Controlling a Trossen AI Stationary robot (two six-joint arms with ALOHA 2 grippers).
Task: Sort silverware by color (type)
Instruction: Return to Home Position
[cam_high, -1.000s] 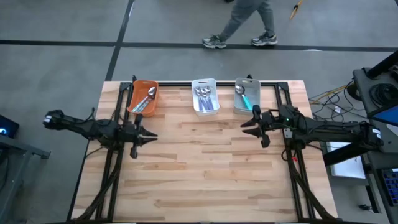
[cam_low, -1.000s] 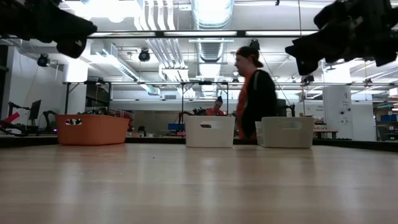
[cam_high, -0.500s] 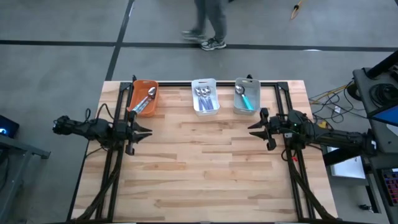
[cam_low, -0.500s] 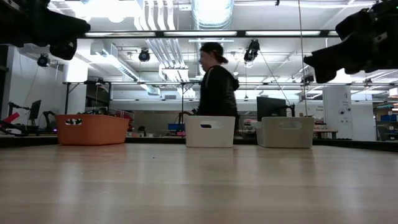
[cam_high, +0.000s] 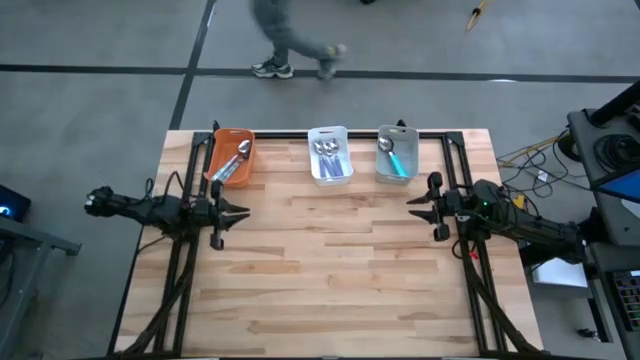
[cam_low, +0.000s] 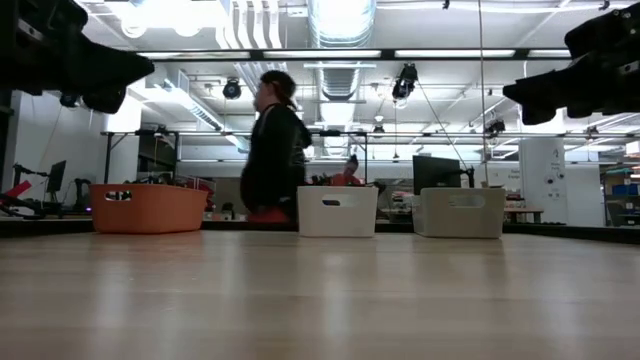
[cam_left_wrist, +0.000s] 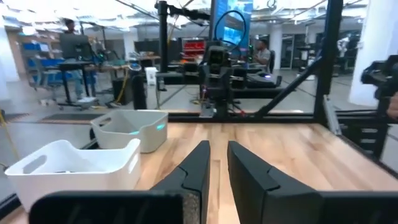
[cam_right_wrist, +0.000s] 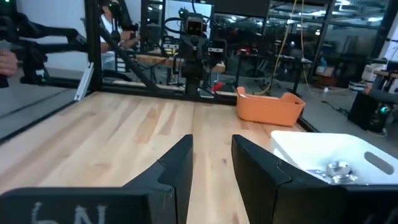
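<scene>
The silverware lies in three bins along the table's far edge. Spoons with lavender handles lie in the white bin. Metal spoons lie in the orange bin. A teal-handled spoon lies in the grey bin. My left gripper hovers level near the left edge, its fingers a narrow gap apart with nothing between them. My right gripper hovers level near the right edge, open and empty. Both point toward the table's middle, above the wood.
Bare wooden table top spreads between and in front of both grippers. Black frame rails run along the left, right and far edges. A person walks on the floor beyond the far edge. Cables and equipment stand to the right.
My right gripper has drawn back toward the table's right edge and sunk a little, staying open. My left gripper has sunk slightly near the left edge. The person behind the table has walked toward the left.
</scene>
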